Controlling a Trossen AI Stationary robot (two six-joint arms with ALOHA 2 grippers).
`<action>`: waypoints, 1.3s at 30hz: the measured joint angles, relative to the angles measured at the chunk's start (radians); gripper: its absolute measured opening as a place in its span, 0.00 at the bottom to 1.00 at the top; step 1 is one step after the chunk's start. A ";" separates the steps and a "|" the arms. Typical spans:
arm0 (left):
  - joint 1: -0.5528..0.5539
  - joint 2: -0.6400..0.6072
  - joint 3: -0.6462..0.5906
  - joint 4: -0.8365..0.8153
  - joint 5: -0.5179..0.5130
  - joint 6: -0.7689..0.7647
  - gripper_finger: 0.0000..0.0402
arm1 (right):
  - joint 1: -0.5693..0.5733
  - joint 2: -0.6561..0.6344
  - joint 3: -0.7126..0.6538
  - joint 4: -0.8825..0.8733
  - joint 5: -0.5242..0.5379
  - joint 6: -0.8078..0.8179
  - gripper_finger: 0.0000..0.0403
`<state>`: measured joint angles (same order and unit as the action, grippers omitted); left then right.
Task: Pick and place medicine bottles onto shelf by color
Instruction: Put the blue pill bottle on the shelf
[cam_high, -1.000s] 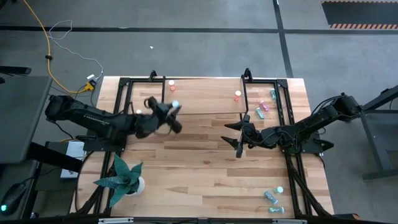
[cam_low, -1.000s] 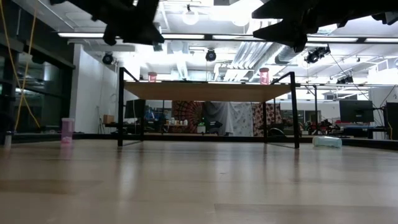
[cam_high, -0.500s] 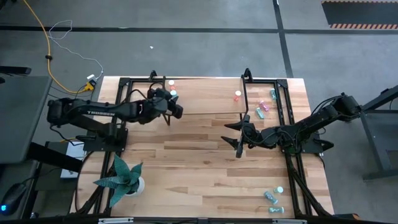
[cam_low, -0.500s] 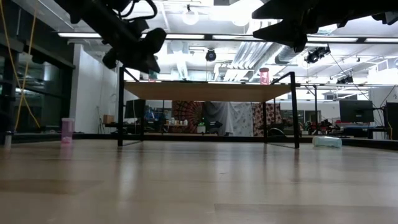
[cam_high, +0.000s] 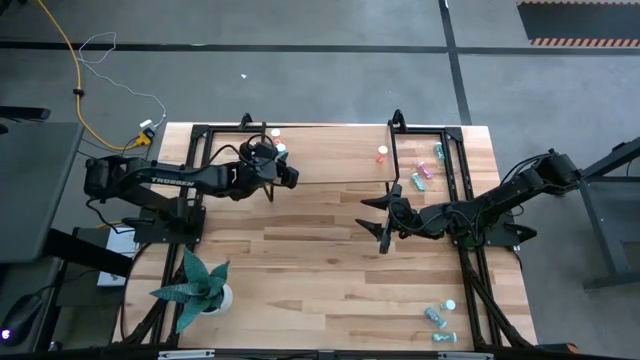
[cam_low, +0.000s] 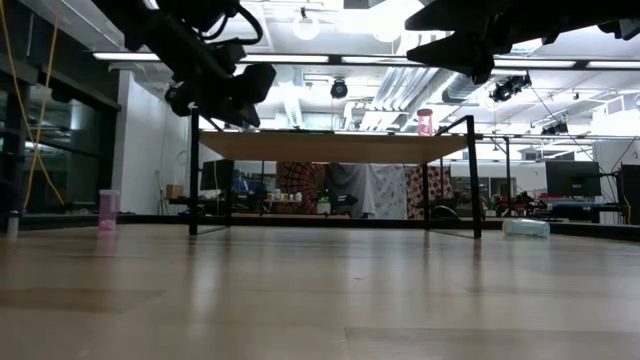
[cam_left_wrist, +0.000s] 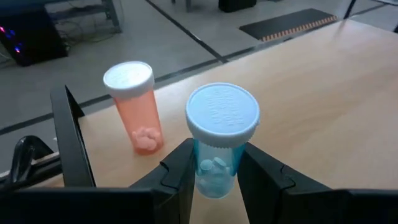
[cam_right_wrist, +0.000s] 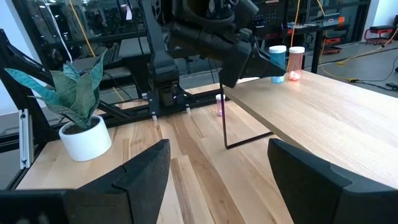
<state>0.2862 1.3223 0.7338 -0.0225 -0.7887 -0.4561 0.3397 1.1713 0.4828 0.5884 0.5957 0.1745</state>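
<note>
Left wrist view: teal bottle (cam_left_wrist: 216, 168) (pale-blue-capped) upright in left pincer (cam_left_wrist: 214, 177).

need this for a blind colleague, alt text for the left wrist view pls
The left gripper holds a teal medicine bottle with a pale blue cap upright between its dark fingers, over the light wood shelf. A red-orange bottle with a white cap stands beside it near the shelf's corner.
</note>
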 joint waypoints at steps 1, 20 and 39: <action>0.001 0.006 0.000 0.014 -0.005 0.005 0.23 | 0.000 0.000 0.000 0.000 0.000 0.000 0.65; 0.001 0.012 -0.002 0.033 0.011 0.100 0.24 | 0.000 0.000 0.000 -0.001 0.000 0.000 0.65; 0.001 0.012 -0.002 0.034 0.023 0.093 0.38 | 0.000 0.000 0.000 -0.001 0.000 0.000 0.65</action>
<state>0.2871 1.3339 0.7315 0.0120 -0.7660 -0.3630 0.3398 1.1713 0.4828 0.5874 0.5957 0.1745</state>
